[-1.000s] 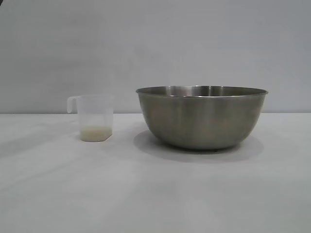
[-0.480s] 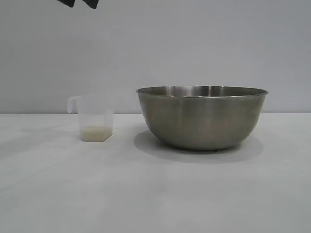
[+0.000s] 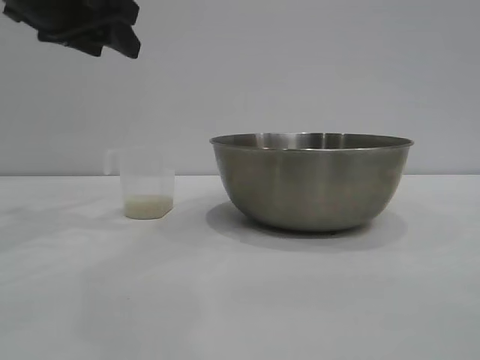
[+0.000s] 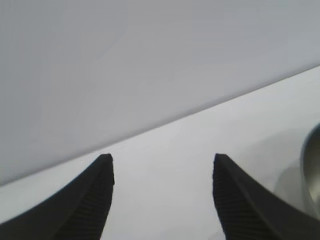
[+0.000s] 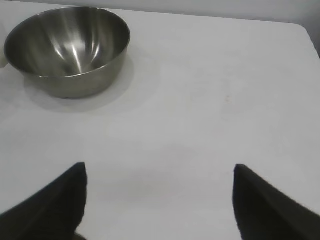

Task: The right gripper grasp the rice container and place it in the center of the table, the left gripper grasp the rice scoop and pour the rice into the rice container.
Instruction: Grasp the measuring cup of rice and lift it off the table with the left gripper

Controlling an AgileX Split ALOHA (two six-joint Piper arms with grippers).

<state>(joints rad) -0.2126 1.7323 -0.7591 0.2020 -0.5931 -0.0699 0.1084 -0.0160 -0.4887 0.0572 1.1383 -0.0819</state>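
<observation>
One rice container (image 3: 312, 182) and one rice scoop (image 3: 147, 193) stand well apart on the table (image 3: 240, 300), the scoop to the bowl's left, a little rice (image 3: 148, 204) in its bottom. The scoop's handle is hard to make out. The left gripper (image 3: 90, 30) hangs high above the scoop, cut off by the frame, fingers (image 4: 95, 200) parted, empty. The right gripper (image 5: 160, 200) sits away from the bowl, fingers spread wide, empty.
</observation>
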